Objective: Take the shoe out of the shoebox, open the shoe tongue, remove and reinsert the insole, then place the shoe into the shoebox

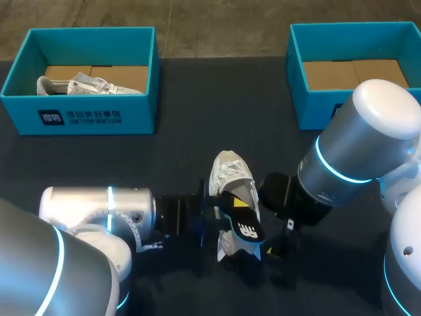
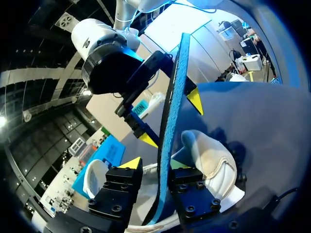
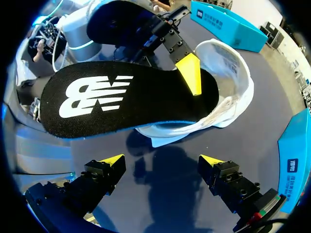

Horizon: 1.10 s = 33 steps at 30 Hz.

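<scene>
Left pincer [image 2: 154,165] clamps the black insole [image 3: 126,97] aloft over the white shoe [image 1: 230,174] on the table [image 1: 131,171], presumably ready for reinsertion; right pincer [image 3: 162,162] waits open beside it, holding nothing.

LIGHT: I read even overhead light, head view moderately bright | SHADOW: soft-edged, on the dark tabletop [image 1: 164,164] under shoe [image 1: 231,172] and insole [image 1: 242,217]; one dark patch between the fingers of the right pincer [image 3: 163,162] | GLARE: white highlights on my right arm [image 1: 371,115] casing.
</scene>
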Each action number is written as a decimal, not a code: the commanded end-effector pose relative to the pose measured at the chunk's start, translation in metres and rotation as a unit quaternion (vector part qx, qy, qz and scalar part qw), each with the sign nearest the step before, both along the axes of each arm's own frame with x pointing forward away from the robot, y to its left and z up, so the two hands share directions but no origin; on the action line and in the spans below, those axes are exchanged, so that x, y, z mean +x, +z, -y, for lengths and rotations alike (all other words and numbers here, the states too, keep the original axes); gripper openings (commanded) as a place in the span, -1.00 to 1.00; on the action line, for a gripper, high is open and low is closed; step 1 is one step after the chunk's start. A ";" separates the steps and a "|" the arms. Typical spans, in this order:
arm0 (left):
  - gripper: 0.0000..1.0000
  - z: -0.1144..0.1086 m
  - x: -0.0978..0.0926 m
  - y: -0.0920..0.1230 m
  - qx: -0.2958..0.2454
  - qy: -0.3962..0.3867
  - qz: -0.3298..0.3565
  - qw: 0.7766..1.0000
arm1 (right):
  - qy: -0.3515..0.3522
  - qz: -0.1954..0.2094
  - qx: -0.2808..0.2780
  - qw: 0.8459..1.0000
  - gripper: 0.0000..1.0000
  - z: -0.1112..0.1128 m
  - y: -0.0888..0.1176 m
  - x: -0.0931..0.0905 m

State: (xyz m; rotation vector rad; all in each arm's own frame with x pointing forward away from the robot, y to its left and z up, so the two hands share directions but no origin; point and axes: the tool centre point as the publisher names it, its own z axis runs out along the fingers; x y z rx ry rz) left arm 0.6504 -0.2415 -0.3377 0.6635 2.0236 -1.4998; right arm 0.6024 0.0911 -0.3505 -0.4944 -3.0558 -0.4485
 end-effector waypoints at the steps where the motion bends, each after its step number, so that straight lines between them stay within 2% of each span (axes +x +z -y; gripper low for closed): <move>1: -0.36 -0.002 -0.007 0.004 -0.006 0.001 0.004 1.000 | 0.000 0.000 0.002 1.000 1.00 0.001 0.000 -0.001; 9: -0.35 -0.003 -0.013 0.012 -0.017 -0.002 0.014 1.000 | 0.000 0.000 0.002 1.000 1.00 0.001 0.000 -0.001; 27: -0.51 -0.007 -0.024 0.022 -0.016 0.017 0.026 0.999 | 0.000 0.000 0.002 1.000 1.00 0.001 0.000 -0.001; 29: -0.67 -0.007 -0.024 0.022 -0.013 0.019 0.027 0.999 | 0.000 0.000 0.002 1.000 1.00 0.001 0.000 -0.001; 31: -1.00 -0.006 -0.024 0.022 -0.011 0.020 0.029 0.999 | 0.000 0.000 0.002 1.000 1.00 0.001 0.000 -0.001; 33: -1.00 -0.006 -0.024 0.020 -0.010 0.019 0.034 0.999 | 0.000 0.000 0.002 1.000 1.00 0.001 0.000 -0.001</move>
